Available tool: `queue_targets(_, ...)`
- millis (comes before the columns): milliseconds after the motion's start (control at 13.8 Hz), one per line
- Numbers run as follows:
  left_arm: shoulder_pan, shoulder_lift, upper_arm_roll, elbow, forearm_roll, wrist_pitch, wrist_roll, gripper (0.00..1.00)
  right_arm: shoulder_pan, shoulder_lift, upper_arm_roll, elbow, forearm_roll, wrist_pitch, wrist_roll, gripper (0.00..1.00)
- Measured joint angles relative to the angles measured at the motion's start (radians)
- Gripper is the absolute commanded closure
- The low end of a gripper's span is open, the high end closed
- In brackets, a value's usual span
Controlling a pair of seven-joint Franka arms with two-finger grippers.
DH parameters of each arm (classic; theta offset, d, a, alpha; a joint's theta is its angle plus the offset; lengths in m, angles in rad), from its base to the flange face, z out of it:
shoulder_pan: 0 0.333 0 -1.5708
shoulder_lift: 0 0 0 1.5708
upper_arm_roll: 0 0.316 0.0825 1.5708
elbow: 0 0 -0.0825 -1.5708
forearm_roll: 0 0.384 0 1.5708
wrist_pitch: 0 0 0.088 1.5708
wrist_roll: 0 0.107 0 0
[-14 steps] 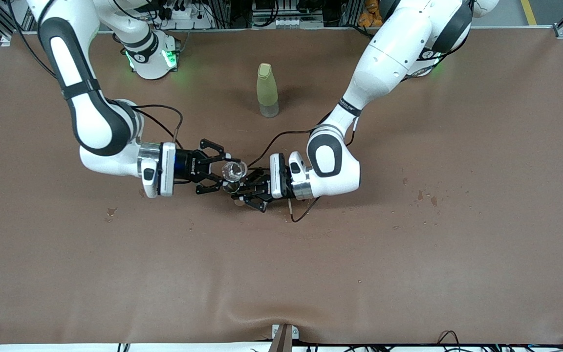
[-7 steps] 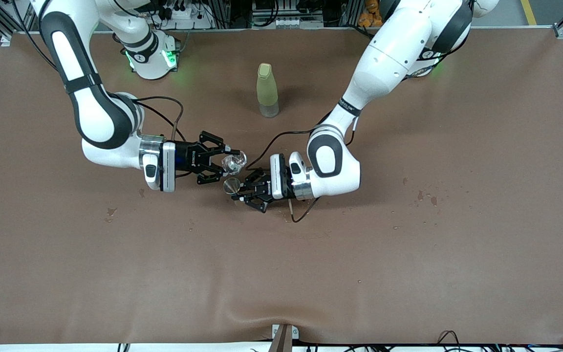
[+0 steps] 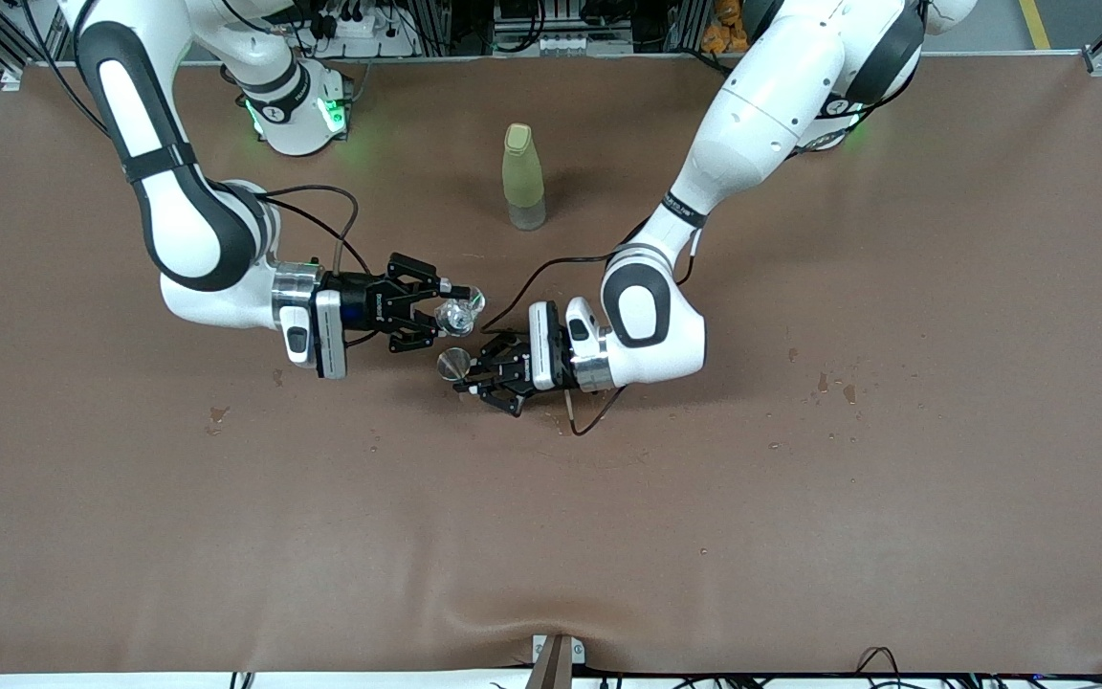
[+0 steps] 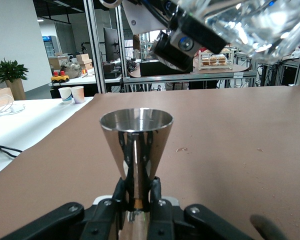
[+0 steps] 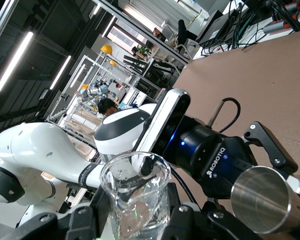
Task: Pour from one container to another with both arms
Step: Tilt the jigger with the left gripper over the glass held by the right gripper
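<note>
— Where are your two end effectors?

— My right end effector point(image 3: 451, 304) is over the middle of the brown cloth-covered surface point(image 3: 800, 498), its fingers point(image 3: 420, 285) closed around the tiny clear glass cup point(image 3: 458, 314). In the front view the cup lies tipped over, its open mouth turned toward my other hand. My left end effector point(image 3: 471, 372) is right beside it, also over the surface's middle, clamped on the thin stem of the small silvery cone-shaped metal cup point(image 3: 452, 363).

— How does the metal cup sit?

— Upright. My left wrist view shows the cone point(image 4: 136, 145) standing straight up from between my closed fingers point(image 4: 121, 192), round rim level. The glass cup point(image 4: 250, 22) hangs above it and off to one side, not touching it.

— Do the two cups touch?

— No. In the front view the glass cup is just beside the metal rim, slightly toward the robot bases, with a small gap between them. My right wrist view shows the glass cup point(image 5: 135, 197) held close in my grip and the metal cup point(image 5: 262, 199) near it.

— Anything else there?

— A tall yellow-green bottle point(image 3: 522, 177) stands upright, farther from the front camera than both cups and well apart from them.
</note>
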Motion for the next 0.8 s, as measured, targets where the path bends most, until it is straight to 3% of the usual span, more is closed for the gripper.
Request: queue_targets(798, -0.001, 0.000, 0.000, 0.000, 0.000, 0.010, 0.000, 1.00, -0.005, 0.046, -0.008, -0.010, 0.052, 0.000, 0.103, 0.87)
